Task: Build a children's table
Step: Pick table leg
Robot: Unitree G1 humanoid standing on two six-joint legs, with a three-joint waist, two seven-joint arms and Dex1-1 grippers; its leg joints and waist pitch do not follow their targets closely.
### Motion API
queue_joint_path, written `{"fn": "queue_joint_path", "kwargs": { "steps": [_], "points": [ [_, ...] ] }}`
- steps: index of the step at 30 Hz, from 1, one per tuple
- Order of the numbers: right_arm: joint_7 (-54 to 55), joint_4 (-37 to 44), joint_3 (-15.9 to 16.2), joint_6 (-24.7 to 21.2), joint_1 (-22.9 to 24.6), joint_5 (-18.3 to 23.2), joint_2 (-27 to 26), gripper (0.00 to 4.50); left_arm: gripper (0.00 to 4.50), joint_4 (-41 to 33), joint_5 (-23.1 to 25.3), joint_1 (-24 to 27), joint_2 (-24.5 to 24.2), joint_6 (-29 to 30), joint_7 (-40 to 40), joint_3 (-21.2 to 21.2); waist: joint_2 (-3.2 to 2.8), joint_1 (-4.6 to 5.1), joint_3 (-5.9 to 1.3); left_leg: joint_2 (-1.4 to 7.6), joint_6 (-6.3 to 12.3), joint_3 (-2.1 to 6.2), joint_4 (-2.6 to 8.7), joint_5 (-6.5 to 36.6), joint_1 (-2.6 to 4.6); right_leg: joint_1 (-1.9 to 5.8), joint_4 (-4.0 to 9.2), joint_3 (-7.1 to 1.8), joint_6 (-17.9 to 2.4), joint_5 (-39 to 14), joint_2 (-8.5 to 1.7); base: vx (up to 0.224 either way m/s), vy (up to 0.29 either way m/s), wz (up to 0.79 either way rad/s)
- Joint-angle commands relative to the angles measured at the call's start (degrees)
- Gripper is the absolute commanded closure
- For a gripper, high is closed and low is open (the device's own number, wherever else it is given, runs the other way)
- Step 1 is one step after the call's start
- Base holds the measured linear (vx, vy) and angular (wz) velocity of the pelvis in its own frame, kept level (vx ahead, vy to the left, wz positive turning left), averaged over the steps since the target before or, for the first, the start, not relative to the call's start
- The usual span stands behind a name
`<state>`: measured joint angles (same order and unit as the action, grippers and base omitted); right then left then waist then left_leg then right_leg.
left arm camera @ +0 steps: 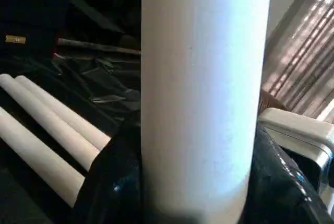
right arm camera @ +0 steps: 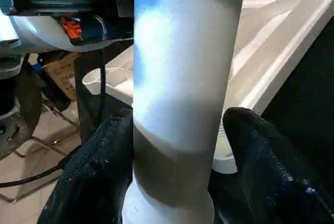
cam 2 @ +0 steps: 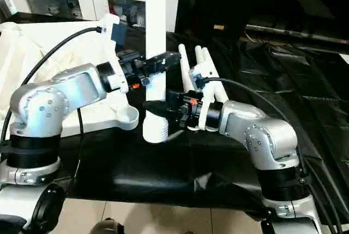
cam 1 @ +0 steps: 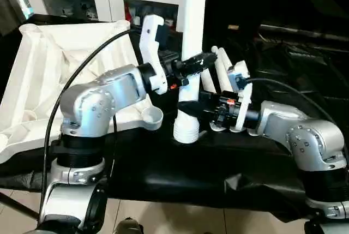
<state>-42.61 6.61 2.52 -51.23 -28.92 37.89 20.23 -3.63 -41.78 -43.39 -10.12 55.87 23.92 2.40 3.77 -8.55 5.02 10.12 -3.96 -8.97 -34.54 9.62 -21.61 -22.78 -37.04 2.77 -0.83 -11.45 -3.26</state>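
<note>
Left pincer point(cam 1: 203, 59) gripped the upright leg point(cam 1: 192, 37) mid-shaft; right pincer point(cam 2: 158, 108) bracketed it lower, one finger clear. Smooth, stiff, likely light tube: clamp squarely.

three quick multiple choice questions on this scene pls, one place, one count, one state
1. Where is the upright leg's lower end?
A. in the corner socket
B. in the air above the black cloth
C. on the floor

2. How many spare legs lie on the cloth?
A. one
B. two
C. three

3. How does the tabletop lie?
A. ribbed underside up
B. flat top up
C. on its edge

Answers:
1 B, the upright leg is held in the air above the black cloth.
2 C, three spare legs lie side by side.
3 A, the tabletop shows its ribs.
</note>
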Motion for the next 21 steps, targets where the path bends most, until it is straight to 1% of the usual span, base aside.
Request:
{"fn": "queue_joint_path", "kwargs": {
  "steps": [1,4,6,7,8,13,17,21],
  "points": [
    [1.0,0.0,-0.8,-0.9,-0.5,-0.2,0.4,1.62,2.63,-2.0,0.3,-1.7,0.0,-0.2,0.1,-1.5,-0.63,-0.07,-5.23,2.28,-2.53,0.44,3.53,6.3,0.61,3.43,4.47,-2.61,-8.6,-6.3,-4.48,0.000,0.000,0.00],
    [0.9,0.0,-0.6,-2.2,-0.6,0.2,0.5,1.62,2.63,-2.2,1.0,-1.7,-0.1,-0.3,0.4,-2.1,-0.68,-0.03,-5.25,2.34,-2.43,0.47,3.55,6.2,0.66,3.38,4.43,-2.60,-8.6,-6.1,-4.43,0.000,0.000,0.00],
    [0.6,0.1,-0.5,-3.3,-0.7,0.9,0.6,1.62,2.63,-2.3,1.5,-1.7,0.1,-0.5,0.2,-2.2,-0.57,0.00,-5.21,2.25,-2.41,0.43,3.52,6.3,0.60,3.46,4.48,-2.62,-8.7,-6.3,-4.44,0.000,0.000,0.00],
    [0.4,0.1,-0.4,-3.5,-0.7,1.0,0.7,1.62,2.63,-2.3,1.6,-1.8,0.2,-0.5,0.1,-2.2,-0.39,-0.04,-5.21,2.25,-2.32,0.39,3.49,6.1,0.55,3.50,4.48,-2.64,-8.7,-6.4,-4.51,0.000,0.000,0.00],
    [0.1,0.2,-0.2,-3.8,-0.8,1.3,0.9,1.62,2.63,-2.3,1.7,-1.9,0.3,-0.6,-0.1,-2.2,-0.44,-0.05,-5.19,2.25,-2.32,0.40,3.50,6.1,0.53,3.50,4.51,-2.64,-8.6,-6.6,-4.53,0.000,0.000,0.00],
    [-0.7,1.0,0.9,-4.2,-0.6,1.4,1.2,1.62,2.64,-2.2,2.5,-1.8,0.5,-1.1,-0.4,-2.9,-0.29,-0.07,-5.22,2.30,-2.22,0.40,3.48,5.8,0.54,3.45,4.54,-2.64,-8.1,-7.1,-4.54,0.000,0.000,0.00],
    [-0.7,0.8,1.1,-4.7,-0.7,1.3,1.0,1.62,2.64,-2.4,2.6,-1.7,0.6,-1.6,0.4,-3.1,-0.27,-0.07,-5.24,2.26,-2.16,0.36,3.43,5.4,0.52,3.43,4.49,-2.63,-8.4,-6.4,-4.52,0.000,0.000,0.00],
    [-0.9,0.8,1.2,-5.0,-0.7,1.5,1.1,1.62,2.64,-2.7,2.5,-1.6,0.4,-1.7,1.4,-3.6,-0.29,-0.04,-5.20,2.26,-2.20,0.37,3.46,5.8,0.55,3.42,4.55,-2.62,-8.4,-7.1,-4.50,0.000,0.000,0.00]
  ]
}}
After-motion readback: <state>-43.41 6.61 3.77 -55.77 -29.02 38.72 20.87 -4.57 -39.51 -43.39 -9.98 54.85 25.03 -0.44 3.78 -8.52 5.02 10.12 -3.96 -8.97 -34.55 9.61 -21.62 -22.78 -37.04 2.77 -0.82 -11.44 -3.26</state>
